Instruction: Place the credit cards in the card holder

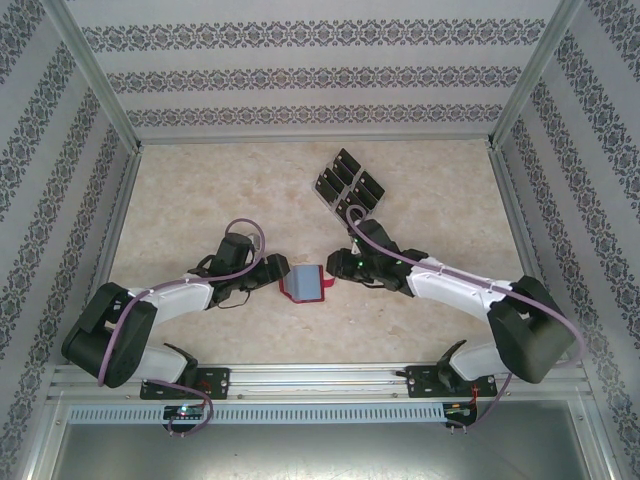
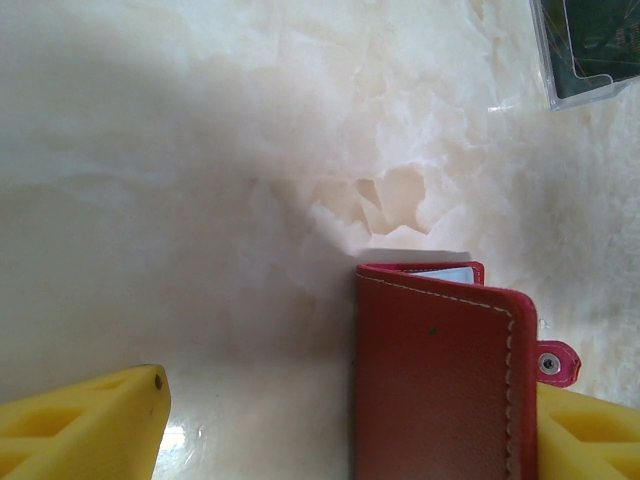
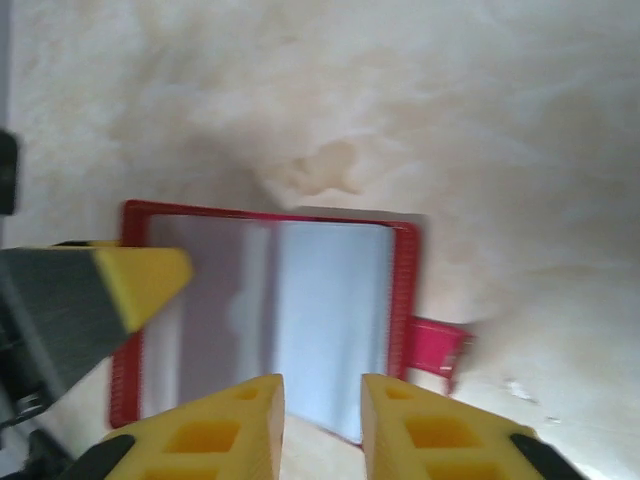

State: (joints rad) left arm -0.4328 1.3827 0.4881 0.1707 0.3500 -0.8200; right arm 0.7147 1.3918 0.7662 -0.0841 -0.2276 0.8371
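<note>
The small red leather-like folding wallet [image 1: 305, 283] lies open on the pale, marble-patterned tabletop [image 1: 200, 200], between the two arms and in the near half of the table. Its grey inside faces up, and its red snap tab [image 3: 436, 350] sticks out from one edge. The left gripper [image 2: 350, 405] meets it from the left. Its yellow fingers [image 2: 95, 430] stand wide apart, and in its wrist view the wallet's stitched red cover sits between them, just beside the right-hand finger and well clear of the other. The right wrist view shows one yellow-tipped, grey-backed finger of that gripper reaching across the left part of the grey lining; whether it presses on the lining cannot be told. The right gripper [image 3: 322, 400] hangs by the wallet's right edge, on the other side. Its two yellow fingers are parted by a narrow gap, and only the grey lining and a strip of tabletop show through it, so nothing is seen in its grasp. That wrist picture is soft with blur, and the wallet's pockets cannot be made out. Farther back and to the right, well apart from the wallet, stands a clear plastic slotted rack [image 1: 322, 200]. The small thin black rectangular cards [image 1: 348, 160] sit tilted in its slots in two rows. One corner of the rack, with a dark card in it, shows in the upper right of the left wrist view.
</note>
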